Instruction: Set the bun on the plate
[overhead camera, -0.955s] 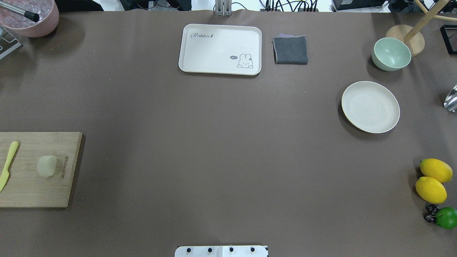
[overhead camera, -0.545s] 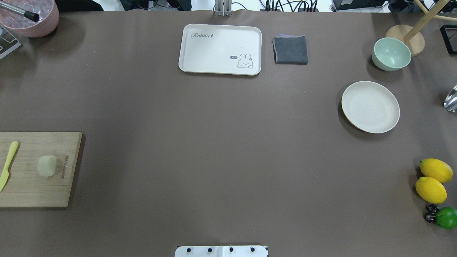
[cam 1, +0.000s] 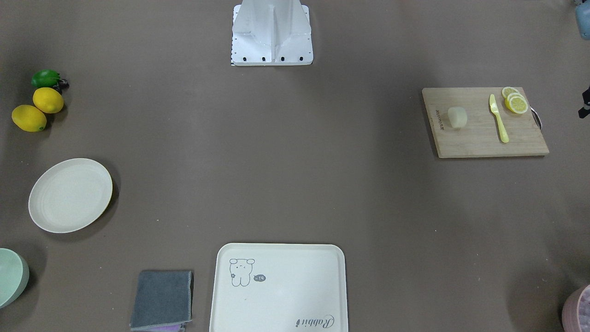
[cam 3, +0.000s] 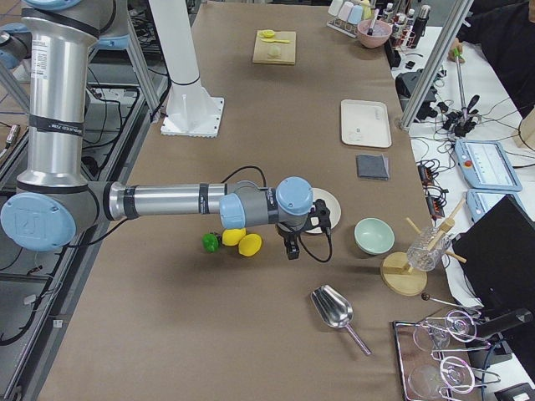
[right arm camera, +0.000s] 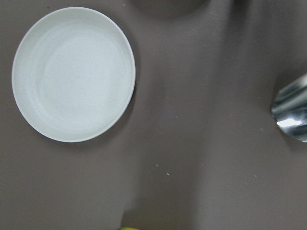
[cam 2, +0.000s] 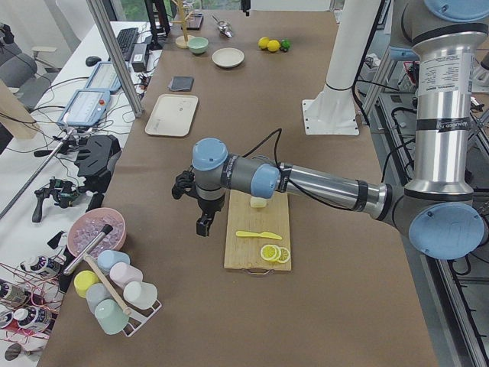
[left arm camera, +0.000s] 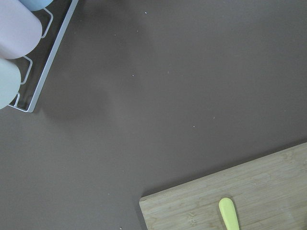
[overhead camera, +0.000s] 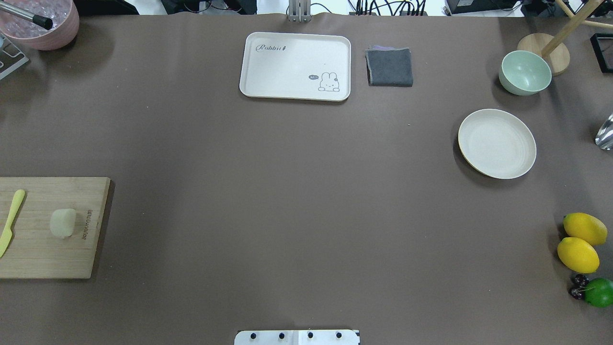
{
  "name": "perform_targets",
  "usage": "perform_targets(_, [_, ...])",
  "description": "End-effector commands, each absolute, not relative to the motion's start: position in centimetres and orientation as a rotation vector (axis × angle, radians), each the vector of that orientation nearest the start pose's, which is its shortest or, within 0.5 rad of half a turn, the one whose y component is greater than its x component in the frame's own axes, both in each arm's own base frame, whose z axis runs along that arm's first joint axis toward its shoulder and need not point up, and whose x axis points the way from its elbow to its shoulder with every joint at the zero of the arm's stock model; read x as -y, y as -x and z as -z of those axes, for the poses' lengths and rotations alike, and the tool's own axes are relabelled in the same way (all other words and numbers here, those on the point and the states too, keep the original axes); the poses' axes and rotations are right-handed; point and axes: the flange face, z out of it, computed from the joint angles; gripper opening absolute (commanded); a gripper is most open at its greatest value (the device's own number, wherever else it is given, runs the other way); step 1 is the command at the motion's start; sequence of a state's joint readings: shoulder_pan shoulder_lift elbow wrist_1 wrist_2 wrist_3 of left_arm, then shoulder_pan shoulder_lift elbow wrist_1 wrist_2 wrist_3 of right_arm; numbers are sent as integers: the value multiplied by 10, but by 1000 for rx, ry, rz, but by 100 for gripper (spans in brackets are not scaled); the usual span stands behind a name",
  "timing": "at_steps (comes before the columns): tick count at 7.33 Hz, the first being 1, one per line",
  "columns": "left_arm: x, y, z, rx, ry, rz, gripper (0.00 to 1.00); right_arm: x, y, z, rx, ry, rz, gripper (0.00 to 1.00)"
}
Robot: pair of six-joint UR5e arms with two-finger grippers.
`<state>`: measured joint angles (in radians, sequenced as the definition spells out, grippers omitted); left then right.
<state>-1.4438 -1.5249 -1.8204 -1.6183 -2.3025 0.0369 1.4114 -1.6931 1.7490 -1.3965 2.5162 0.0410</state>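
The bun (overhead camera: 63, 223) (cam 1: 457, 116) (cam 2: 258, 202), a small pale lump, lies on a wooden cutting board (overhead camera: 48, 254) at the table's left edge. The round cream plate (overhead camera: 497, 143) (cam 1: 70, 195) (right arm camera: 73, 74) stands bare far off on the right side. My left gripper (cam 2: 202, 223) shows only in the exterior left view, hanging over the table just beside the board's outer edge; it is open. My right gripper (cam 3: 289, 249) shows in the exterior right view, between the lemons and the plate; it is open too.
A yellow knife (overhead camera: 12, 220) and lemon slices (cam 1: 515, 101) share the board. At the back are a cream tray (overhead camera: 295, 66), a grey cloth (overhead camera: 389, 67) and a green bowl (overhead camera: 525, 72). Two lemons (overhead camera: 579, 242) and a lime (overhead camera: 598, 292) lie at the right edge.
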Motion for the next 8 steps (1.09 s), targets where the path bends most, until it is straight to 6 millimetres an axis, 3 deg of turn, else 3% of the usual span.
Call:
perform_targets(1, [484,5,-557,-740,-203,-245,98,472,99,-562,993,-67,168,99])
perform_targets(2, [484,5,-557,-740,-203,-245,98,484,125,-546,981,-35,122,94])
perform_targets(3, [485,5,-561,-740,-193,-240,98,503,152,-554,922,-8,77,87])
perform_targets(4, [484,6,-560,-740,-197,-240,98,521,162,-559,894,-9,66,85])
perform_targets(8, [484,5,-558,-742,-190,-219,98,519,167,-610,881,3,54,73])
